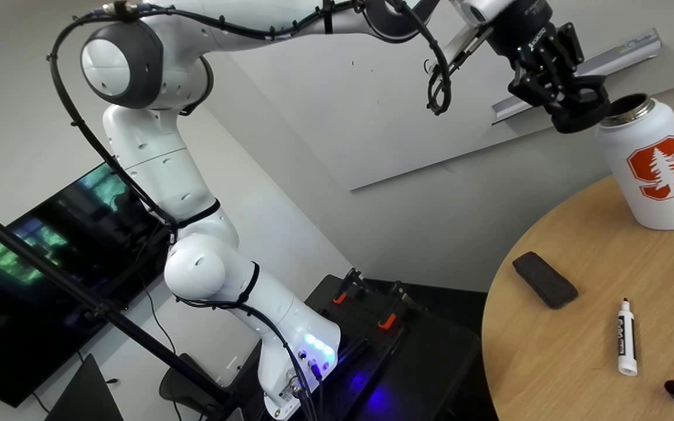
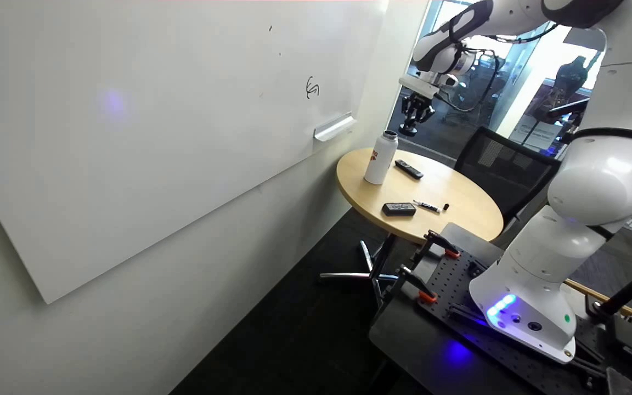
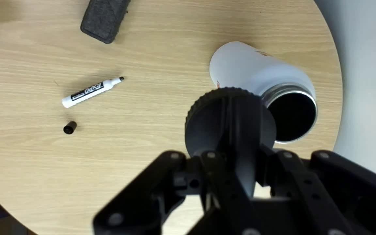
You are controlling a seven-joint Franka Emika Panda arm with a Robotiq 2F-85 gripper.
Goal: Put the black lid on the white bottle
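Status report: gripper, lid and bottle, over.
Black two-finger gripper clamped on round black ridged lid. Lid apart from white cylindrical metal-necked bottle, upright and open. White uncapped marker lies aside, not between.

**Round wood-grain table (image 1: 588,240), five things**

I have the white bottle (image 1: 662,169) standing near the rim. Well apart from it lie a whiteboard eraser (image 3: 105,19) and a white Expo marker (image 3: 88,93) — tip bare, black marker cap (image 3: 70,127) near its blunt end. In an exterior view I also get a slim black remote-like object (image 2: 408,169) near the bottle.
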